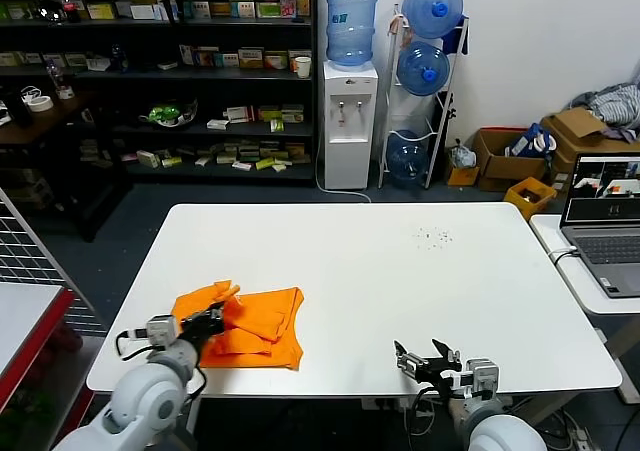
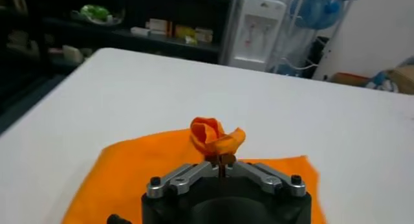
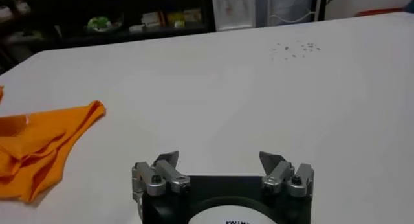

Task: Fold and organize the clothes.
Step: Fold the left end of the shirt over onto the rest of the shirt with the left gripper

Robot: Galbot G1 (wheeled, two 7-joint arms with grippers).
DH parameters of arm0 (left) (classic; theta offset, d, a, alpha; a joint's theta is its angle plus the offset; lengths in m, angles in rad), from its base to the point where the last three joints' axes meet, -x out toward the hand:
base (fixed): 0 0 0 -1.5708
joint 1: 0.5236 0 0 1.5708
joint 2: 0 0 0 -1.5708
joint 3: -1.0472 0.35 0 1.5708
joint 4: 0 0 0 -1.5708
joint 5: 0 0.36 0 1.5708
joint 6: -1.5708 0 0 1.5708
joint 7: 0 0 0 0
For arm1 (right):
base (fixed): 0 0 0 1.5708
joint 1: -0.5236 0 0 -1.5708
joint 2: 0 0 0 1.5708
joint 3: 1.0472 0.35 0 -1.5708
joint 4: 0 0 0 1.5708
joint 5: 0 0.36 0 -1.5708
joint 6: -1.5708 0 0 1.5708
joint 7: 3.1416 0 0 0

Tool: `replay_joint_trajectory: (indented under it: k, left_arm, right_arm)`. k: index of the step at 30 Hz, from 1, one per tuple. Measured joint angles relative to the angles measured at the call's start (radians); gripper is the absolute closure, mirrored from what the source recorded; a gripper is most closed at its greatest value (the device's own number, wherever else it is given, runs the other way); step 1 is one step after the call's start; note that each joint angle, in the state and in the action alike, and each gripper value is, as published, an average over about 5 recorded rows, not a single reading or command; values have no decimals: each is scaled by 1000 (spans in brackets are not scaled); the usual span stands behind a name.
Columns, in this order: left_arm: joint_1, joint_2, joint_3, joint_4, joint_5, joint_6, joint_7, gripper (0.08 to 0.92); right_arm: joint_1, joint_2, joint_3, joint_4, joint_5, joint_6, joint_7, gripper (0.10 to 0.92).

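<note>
The clothes are one bright orange T-shirt (image 1: 245,323), lying crumpled and partly folded on the white table's (image 1: 380,271) front left. My left gripper (image 1: 213,323) is at the shirt's near left edge, shut on a pinched-up bunch of its cloth (image 2: 213,136); in the left wrist view the gripper (image 2: 222,159) has its jaws together under that bunch. My right gripper (image 1: 428,359) waits open near the table's front edge, far right of the shirt. The right wrist view shows that gripper (image 3: 220,159) with nothing between its fingers and the shirt (image 3: 39,147) off to one side.
A laptop (image 1: 603,221) sits on a side table at the right. Behind the table stand a water dispenser (image 1: 348,111), a rack of water bottles (image 1: 425,71), dark shelves (image 1: 160,71) and cardboard boxes (image 1: 540,156). Small dark specks (image 1: 433,236) dot the table's far right.
</note>
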Motion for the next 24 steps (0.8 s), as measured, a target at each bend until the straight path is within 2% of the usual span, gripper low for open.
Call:
replay_joint_trajectory:
  k: [7,14,17,24]
  left_arm:
    - [-75,-79,80,11,9,15,-33,894]
    - [-102,-116,123,6,14,29,-60,891]
    - [-105,-121,129,2,17,39,-65,849]
    - [-97,-119,128,-17,6,62,-65,648]
  right_arm:
    - [6,-2,-5,-12,0,0,0,203]
    - [21,-2,-18,-23,1,-3,3,203]
    - [24,-2,-21,-25,2,-4,3,203]
    - [24,-3,-23,-27,1,-5,5,203]
